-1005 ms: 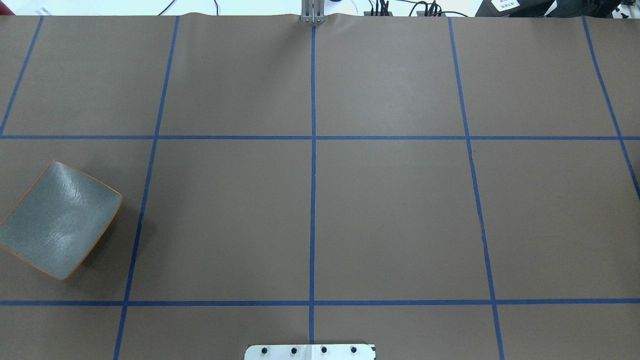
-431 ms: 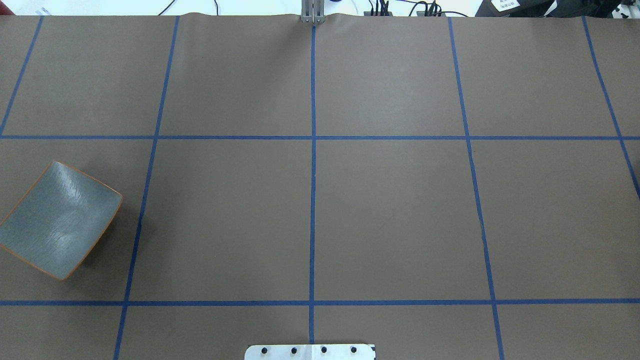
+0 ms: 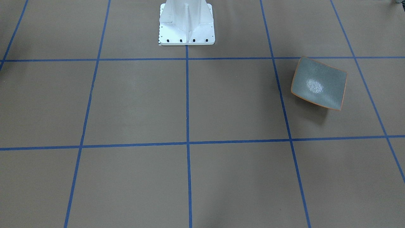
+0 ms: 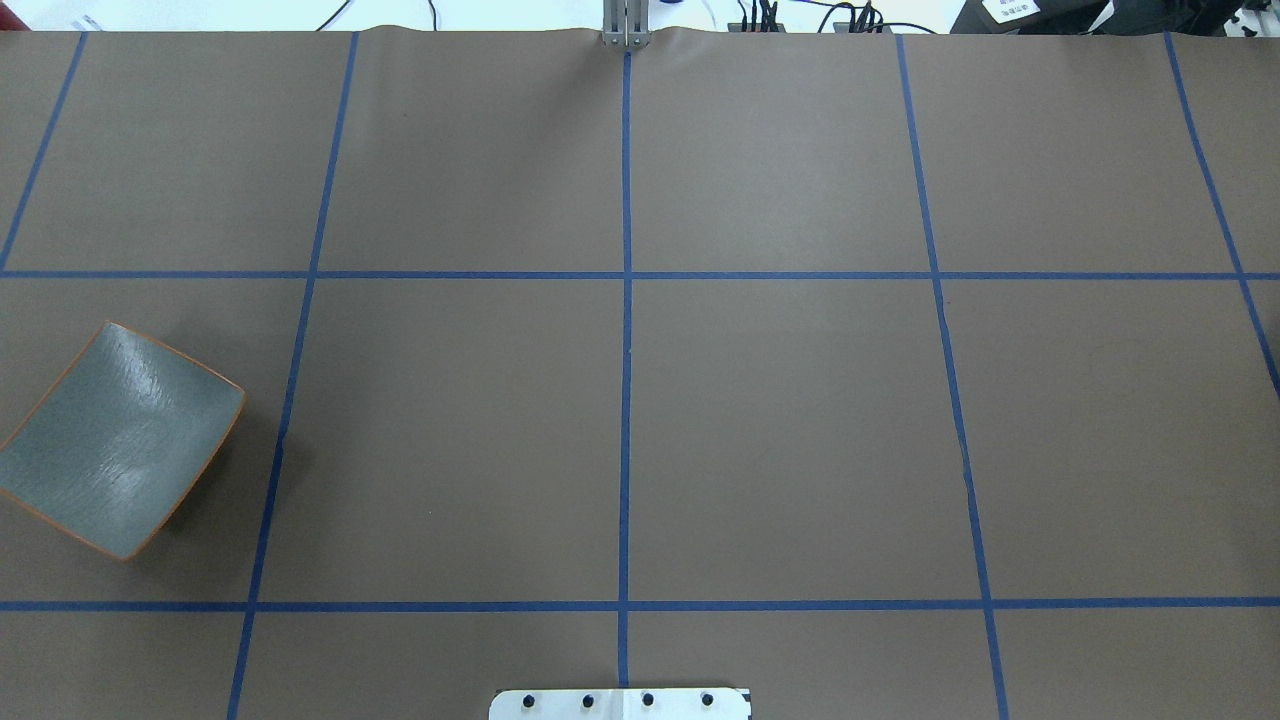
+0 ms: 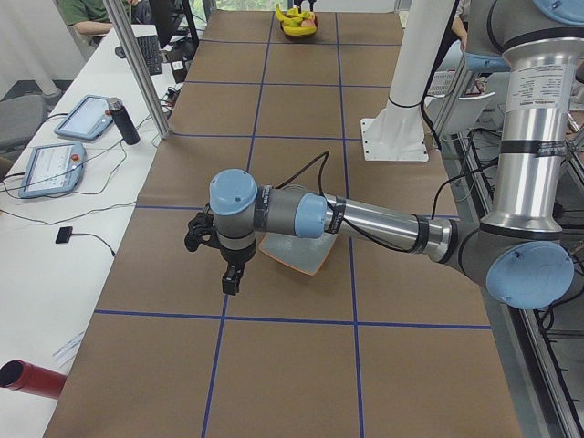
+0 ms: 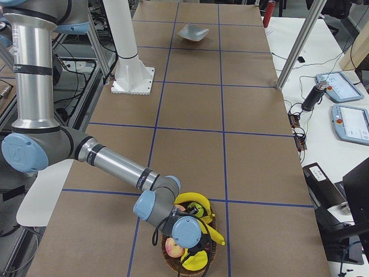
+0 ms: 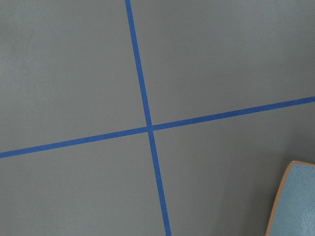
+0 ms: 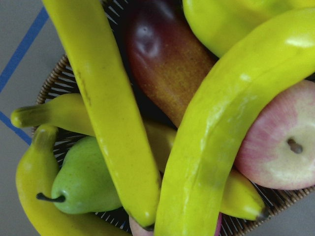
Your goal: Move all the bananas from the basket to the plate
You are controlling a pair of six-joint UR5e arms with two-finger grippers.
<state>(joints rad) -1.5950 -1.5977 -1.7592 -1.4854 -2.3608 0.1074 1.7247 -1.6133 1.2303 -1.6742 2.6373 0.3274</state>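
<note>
The grey-blue plate [image 4: 120,440] with an orange rim lies bare on the table's left side; it also shows as the plate [image 3: 318,84] and far off as the plate [image 6: 193,33]. My left gripper [image 5: 230,281] hangs over the table beside the plate [image 5: 297,258]; I cannot tell if it is open or shut. Yellow bananas [image 8: 103,108] lie across other fruit in the wicker basket [image 8: 54,83]. My right gripper [image 6: 196,241] sits low over the basket [image 6: 173,266] and its bananas [image 6: 193,202]; its jaws are hidden, so I cannot tell their state.
The basket also holds a pink apple [image 8: 275,147], a green pear [image 8: 83,182] and a dark red fruit [image 8: 167,59]. The white stand is halfway along the table's edge. Tablets [image 5: 55,137] and a metal post [image 5: 137,64] are at the far edge.
</note>
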